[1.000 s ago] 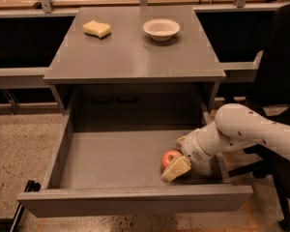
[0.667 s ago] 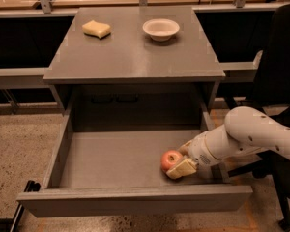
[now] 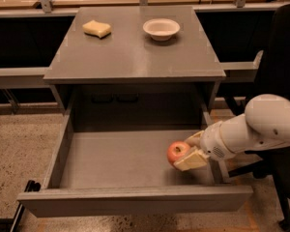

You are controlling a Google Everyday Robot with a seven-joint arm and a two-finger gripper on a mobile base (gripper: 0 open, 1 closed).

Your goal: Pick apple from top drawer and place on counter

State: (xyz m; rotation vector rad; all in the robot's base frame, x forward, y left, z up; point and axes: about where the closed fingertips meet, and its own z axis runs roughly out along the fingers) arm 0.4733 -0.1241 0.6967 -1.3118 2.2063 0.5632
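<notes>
The red-pink apple (image 3: 177, 152) is in the right front part of the open top drawer (image 3: 111, 158). My gripper (image 3: 183, 153) reaches in from the right over the drawer's side wall. Its cream fingers (image 3: 191, 160) sit on either side of the apple and are shut on it. The apple looks held slightly above the drawer bottom. The grey counter (image 3: 133, 52) lies above and behind the drawer.
A yellow sponge (image 3: 97, 28) and a white bowl (image 3: 161, 28) sit at the back of the counter. The drawer's front panel (image 3: 135, 200) is close to the camera. A dark chair (image 3: 285, 81) stands at the right behind my white arm (image 3: 261, 127).
The apple has moved slightly up and to the right with the gripper closed on it. The arm has drawn back a little to the right.
</notes>
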